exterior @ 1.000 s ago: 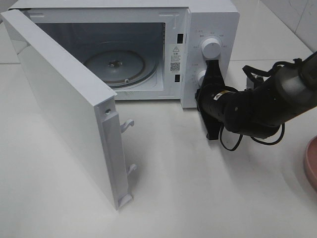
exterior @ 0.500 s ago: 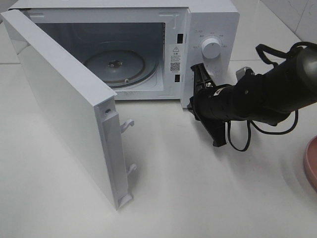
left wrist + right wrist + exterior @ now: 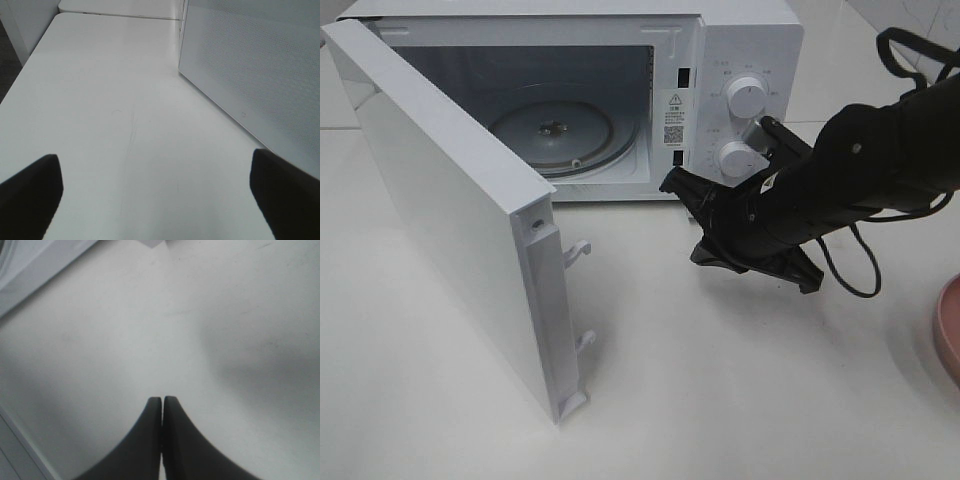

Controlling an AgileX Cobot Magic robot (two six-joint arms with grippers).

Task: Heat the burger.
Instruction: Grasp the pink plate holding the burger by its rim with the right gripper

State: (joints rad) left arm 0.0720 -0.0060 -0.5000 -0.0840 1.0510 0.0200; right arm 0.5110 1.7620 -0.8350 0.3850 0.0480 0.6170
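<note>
The right hand (image 3: 676, 186), pressed shut and empty, hovers over the white surface (image 3: 720, 380) before the open microwave (image 3: 750, 50). The left hand (image 3: 154, 167) is spread wide beside the door (image 3: 250, 75). The burger is out of view.

the right gripper (image 3: 162, 399) is closed. its two dark fingers (image 3: 145, 440) press flat against each other, and only a thin line shows between them. the fingertips point down at the white table (image 3: 100, 350), which looks smooth and a little blurred. a soft grey shadow (image 3: 260, 365) lies on the table at one side of the gripper. far ahead of the gripper runs a white panel (image 3: 35, 265) with a long straight edge, set at an angle; i cannot tell to what it belongs. also far ahead of the gripper shows a small white corner (image 3: 152, 243). close beside the gripper is a pale straight strip (image 3: 12, 450), too blurred to name.
</note>
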